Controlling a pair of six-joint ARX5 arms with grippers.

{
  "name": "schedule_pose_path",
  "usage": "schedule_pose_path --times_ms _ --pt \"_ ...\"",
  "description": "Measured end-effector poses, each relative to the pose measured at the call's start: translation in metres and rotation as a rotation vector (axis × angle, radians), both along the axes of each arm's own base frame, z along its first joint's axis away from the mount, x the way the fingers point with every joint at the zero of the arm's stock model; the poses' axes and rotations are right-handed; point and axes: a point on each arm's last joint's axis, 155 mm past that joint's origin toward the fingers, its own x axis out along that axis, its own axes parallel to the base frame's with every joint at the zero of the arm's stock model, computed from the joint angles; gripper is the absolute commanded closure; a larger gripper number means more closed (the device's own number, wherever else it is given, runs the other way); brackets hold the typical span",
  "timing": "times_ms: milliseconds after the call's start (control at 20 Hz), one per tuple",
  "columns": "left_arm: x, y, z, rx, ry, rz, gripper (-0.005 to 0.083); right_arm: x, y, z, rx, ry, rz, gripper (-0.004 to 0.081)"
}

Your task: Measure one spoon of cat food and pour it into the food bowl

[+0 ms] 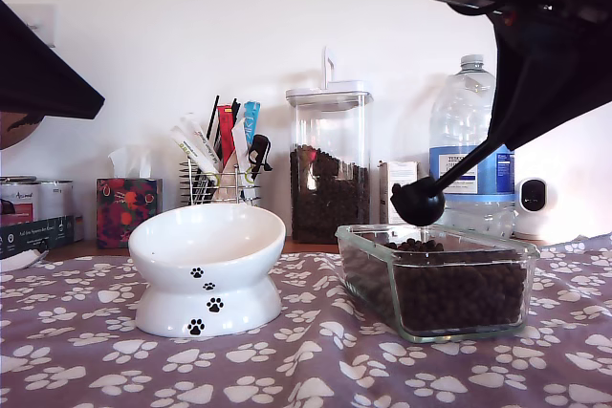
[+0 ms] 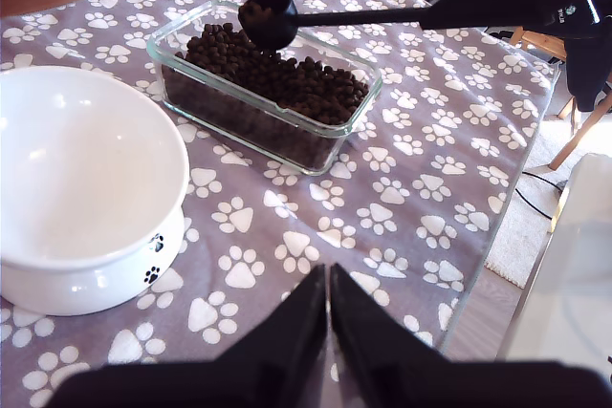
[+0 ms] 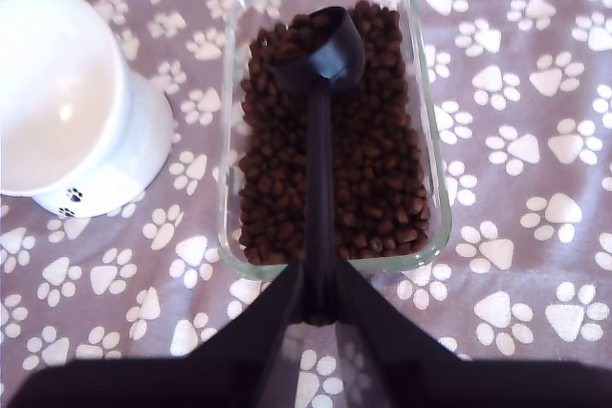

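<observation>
1. Spoon (image 1: pixel 421 200), held by its handle from the arm at the exterior view's upper right.
2. Glass dish (image 1: pixel 516 255) of cat food (image 1: pixel 459 289), directly below the spoon.
3. Food bowl (image 1: pixel 206 269), well apart from the spoon, toward the exterior view's left.

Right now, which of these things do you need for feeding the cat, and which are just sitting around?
Needed: spoon in my second gripper; cat food in the glass dish; food bowl.

Lying about: kibble jar, water bottle, utensil rack, tissue box.
</observation>
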Motion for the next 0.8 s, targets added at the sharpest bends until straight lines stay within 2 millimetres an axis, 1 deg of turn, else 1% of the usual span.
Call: schedule_pose_path --times_ms 150,400,500,700,800 --pt "0.0 0.0 0.0 0.0 0.0 0.0 0.0793 -0.003 -0.003 -0.003 0.031 -0.032 0.0 0.0782" --pt "0.003 0.002 -0.001 0.007 -0.005 0.017 0.0793 -0.006 -0.004 0.002 0.114 -0.107 0.006 0.0782" --pt "0.003 0.002 -0.001 0.008 -0.004 0.017 0.0793 -0.01 -0.002 -0.004 0.174 -0.123 0.009 0.0782" --pt "0.003 0.002 -0.001 0.008 -0.004 0.017 0.0793 -0.015 -0.002 -0.026 0.269 -0.152 0.001 0.0782" --pt "0.003 0.002 -0.001 0.007 -0.004 0.017 0.0793 -0.017 -0.004 -0.029 0.316 -0.189 -0.002 0.0782"
